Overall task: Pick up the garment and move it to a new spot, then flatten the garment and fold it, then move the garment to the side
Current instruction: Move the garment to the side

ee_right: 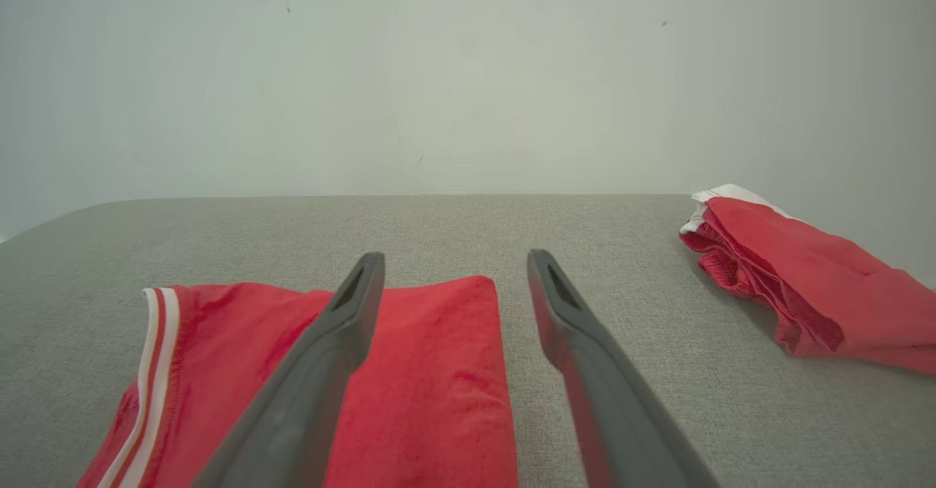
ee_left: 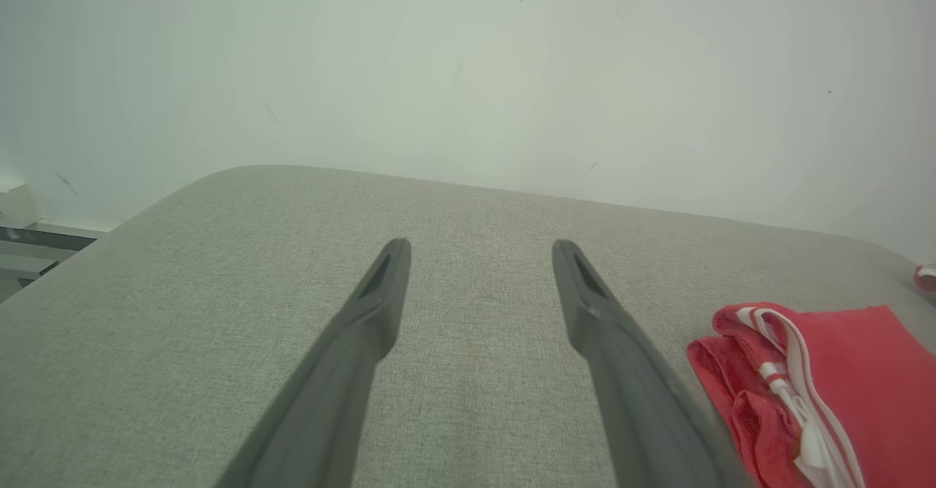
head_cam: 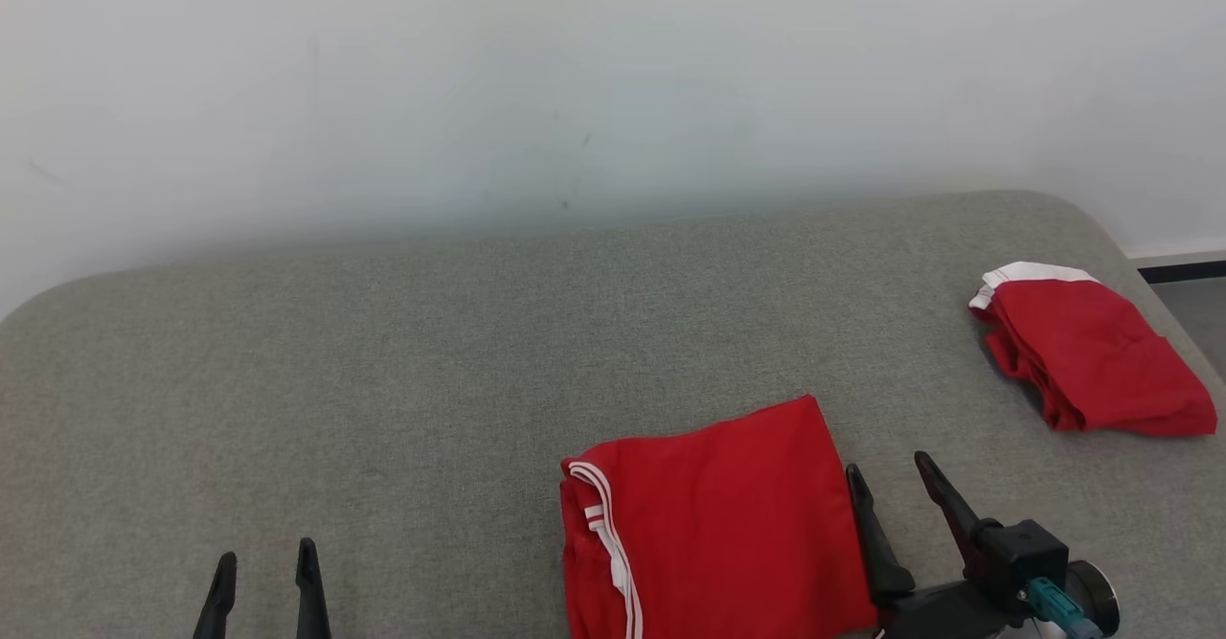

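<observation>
While the folded red garment [head_cam: 718, 524] lies at the counter's [head_cam: 383, 380] near side in the head view, the right tool [head_cam: 889, 465] stands spread just beside it. Left wrist: left tool [ee_left: 480, 243] spread, empty. Right wrist: the cloth looks soft and light, so pinching its right edge through all layers seems best.

Lower part of folded red garment [head_cam: 718, 524] cut off at bottom edge of head view; in right wrist view, middle hidden behind one finger of right gripper [ee_right: 455, 256]. Left gripper [head_cam: 266, 553] cut down to two fingertips at lower left. Second red garment [ee_right: 812, 290] clipped at right edge of right wrist view. Pale shapes [ee_left: 18, 206] at left edge of left wrist view, too small to tell.
</observation>
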{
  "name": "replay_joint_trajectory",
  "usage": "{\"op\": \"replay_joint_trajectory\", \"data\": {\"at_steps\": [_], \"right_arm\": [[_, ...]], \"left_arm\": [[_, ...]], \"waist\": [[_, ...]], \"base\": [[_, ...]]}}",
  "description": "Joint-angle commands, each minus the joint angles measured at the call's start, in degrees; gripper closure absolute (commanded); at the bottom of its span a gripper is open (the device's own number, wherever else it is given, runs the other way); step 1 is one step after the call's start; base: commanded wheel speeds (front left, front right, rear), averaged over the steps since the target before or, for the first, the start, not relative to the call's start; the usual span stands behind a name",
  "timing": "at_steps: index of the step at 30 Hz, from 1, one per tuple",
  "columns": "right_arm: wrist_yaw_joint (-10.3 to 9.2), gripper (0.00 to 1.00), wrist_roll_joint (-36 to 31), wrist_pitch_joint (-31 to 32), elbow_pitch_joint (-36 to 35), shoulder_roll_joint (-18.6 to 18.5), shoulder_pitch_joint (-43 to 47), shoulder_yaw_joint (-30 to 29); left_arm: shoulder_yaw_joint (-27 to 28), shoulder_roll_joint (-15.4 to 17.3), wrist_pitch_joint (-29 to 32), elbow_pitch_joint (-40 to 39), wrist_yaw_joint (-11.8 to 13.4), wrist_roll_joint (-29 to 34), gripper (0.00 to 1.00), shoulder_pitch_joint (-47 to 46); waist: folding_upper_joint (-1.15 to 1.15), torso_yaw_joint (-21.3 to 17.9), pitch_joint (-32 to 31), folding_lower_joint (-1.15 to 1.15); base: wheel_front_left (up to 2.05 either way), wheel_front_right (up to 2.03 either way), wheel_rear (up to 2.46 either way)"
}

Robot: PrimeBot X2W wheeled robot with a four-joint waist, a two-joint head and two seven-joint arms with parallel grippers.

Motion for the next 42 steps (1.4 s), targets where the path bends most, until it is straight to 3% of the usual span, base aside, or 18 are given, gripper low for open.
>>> {"op": "replay_joint_trajectory", "data": {"at_steps": [1,22,34,42], "right_arm": [[0.02,0.00,0.03,0.09,0.28,0.33,0.27,-0.16],[0.02,0.00,-1.25,2.62,0.53,0.51,-1.09,-1.12],[0.02,0.00,4.06,27.35,6.19,-4.60,-6.27,-1.69],[0.02,0.00,7.37,33.14,10.09,-7.30,-8.88,-1.55]], "left_arm": [[0.09,0.01,-0.01,-0.36,0.24,-0.11,0.00,0.54],[-0.56,0.00,-0.01,-1.74,0.57,-0.50,0.00,0.74],[-2.58,0.01,-0.01,-1.95,0.13,-0.25,0.00,-0.86],[-3.40,0.02,-0.01,-1.83,-0.59,0.58,0.00,-1.71]], "waist": [[0.00,0.01,0.07,0.00],[0.00,0.39,1.12,0.00],[0.00,3.82,2.35,0.00],[0.00,6.44,4.93,0.00]], "base": [[0.00,0.00,0.00],[0.00,0.00,0.00],[0.00,0.00,0.00],[0.00,0.00,0.00]]}}
